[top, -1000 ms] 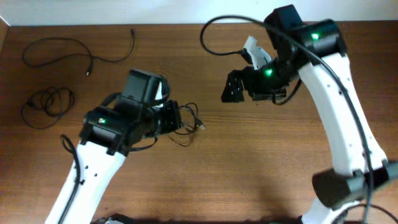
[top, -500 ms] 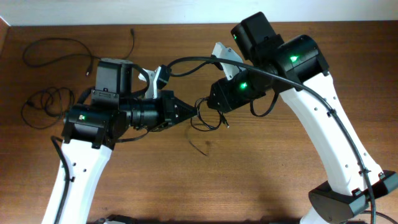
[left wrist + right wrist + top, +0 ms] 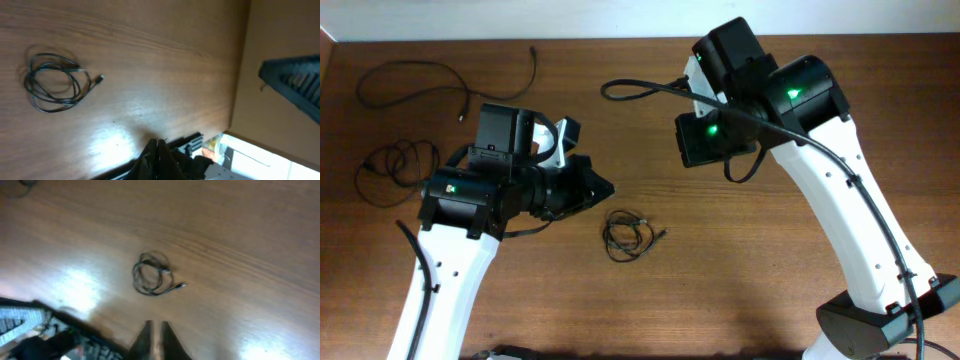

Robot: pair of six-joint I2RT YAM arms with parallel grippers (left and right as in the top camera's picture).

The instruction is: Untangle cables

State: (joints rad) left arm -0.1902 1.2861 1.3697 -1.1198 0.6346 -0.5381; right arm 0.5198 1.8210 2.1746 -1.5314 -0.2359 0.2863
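One cable lies on the wooden table as a small black coil with a plug end sticking out to the right; it also shows as the coil and the coil in the wrist views. Two more cables rest at the far left: a loose cord and a small tangle. My left gripper hangs up-left of the coil, shut, with nothing seen in it. Above the coil my right gripper has its fingers nearly together, nothing between them.
The right arm's thick black cable arcs over the table's far side. The table's far edge meets a white wall. In the left wrist view the right arm's dark body shows at the right.
The grippers met over the table's middle with the cable between them. Now the cable lies coiled on the table, both arms have drawn back, and the right jaws have closed from wide open.
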